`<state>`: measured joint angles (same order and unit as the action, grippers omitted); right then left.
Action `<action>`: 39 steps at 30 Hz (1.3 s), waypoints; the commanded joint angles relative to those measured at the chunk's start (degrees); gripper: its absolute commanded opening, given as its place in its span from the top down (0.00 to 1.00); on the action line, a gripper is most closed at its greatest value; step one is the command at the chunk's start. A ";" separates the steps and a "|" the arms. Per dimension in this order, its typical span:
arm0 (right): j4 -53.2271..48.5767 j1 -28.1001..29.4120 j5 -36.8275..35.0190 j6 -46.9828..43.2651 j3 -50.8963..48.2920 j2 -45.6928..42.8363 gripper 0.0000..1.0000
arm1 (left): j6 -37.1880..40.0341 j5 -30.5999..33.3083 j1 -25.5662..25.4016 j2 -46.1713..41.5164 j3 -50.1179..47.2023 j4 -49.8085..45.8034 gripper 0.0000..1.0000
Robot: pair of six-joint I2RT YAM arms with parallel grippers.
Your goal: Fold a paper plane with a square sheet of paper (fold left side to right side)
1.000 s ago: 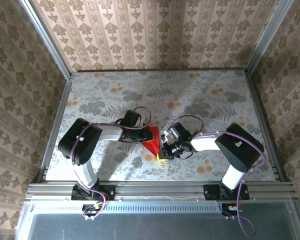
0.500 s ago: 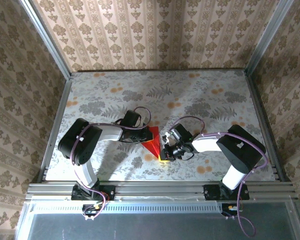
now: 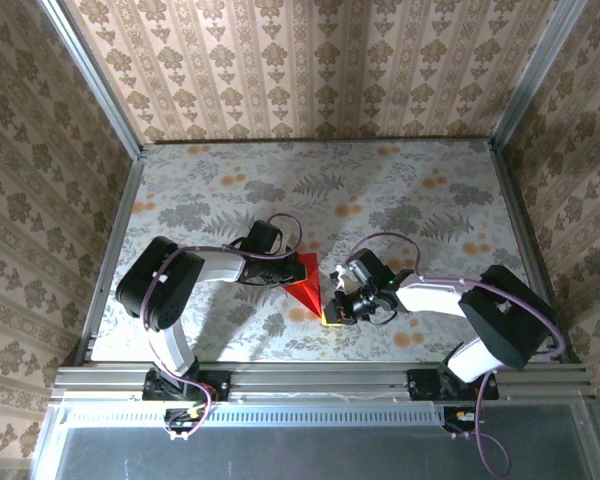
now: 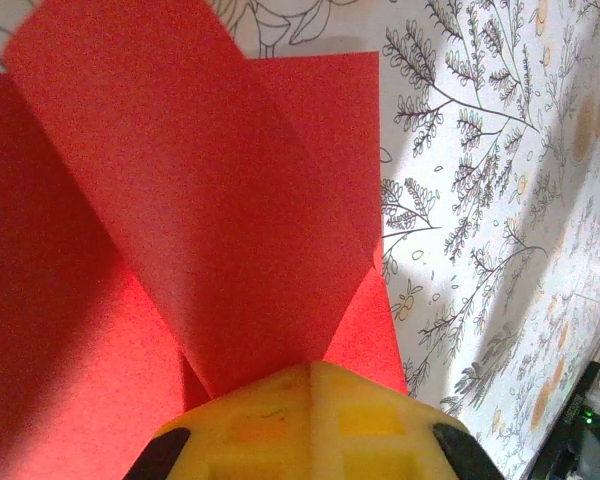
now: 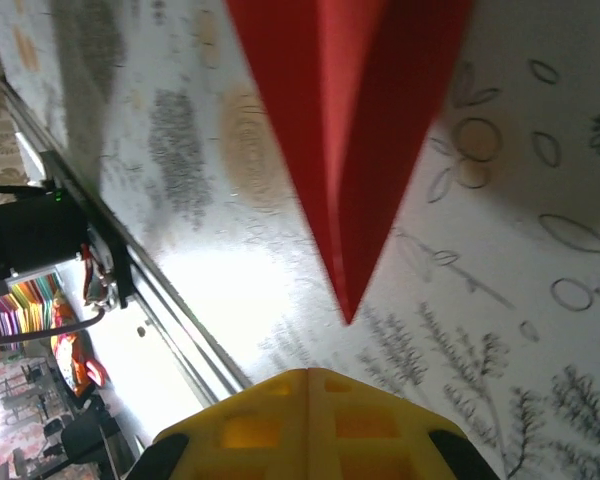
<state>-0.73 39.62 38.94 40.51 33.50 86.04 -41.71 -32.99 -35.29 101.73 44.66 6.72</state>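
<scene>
Two closed hands meet mid-desk. The left hand appears to pinch a raised flap of the square sheet of paper, which lies partly folded between the arms. The right hand is shut on nothing, just short of the sheet's near point. I judge the left-to-right fold half made: the flap needs laying edge to edge, then creasing. Far desk offers room; the near rail is close.

Red paper cropped (left, top edges)
</scene>
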 commanded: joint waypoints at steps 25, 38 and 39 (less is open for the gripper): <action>0.07 -0.01 -4.84 -2.55 12.24 16.13 0.98 | 1.79 3.47 -0.40 0.88 -1.15 -5.82 1.00; -0.38 0.38 -3.24 -2.11 8.62 13.54 0.98 | 1.81 3.64 -0.26 1.09 -1.20 -5.80 1.00; -0.58 0.46 -3.24 -2.18 8.37 13.29 0.98 | 1.82 3.72 -0.23 1.10 -1.20 -5.76 1.00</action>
<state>1.98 39.66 35.16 39.00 43.57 100.57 -41.69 -32.99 -35.29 101.73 44.66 6.68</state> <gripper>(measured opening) 0.064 0.047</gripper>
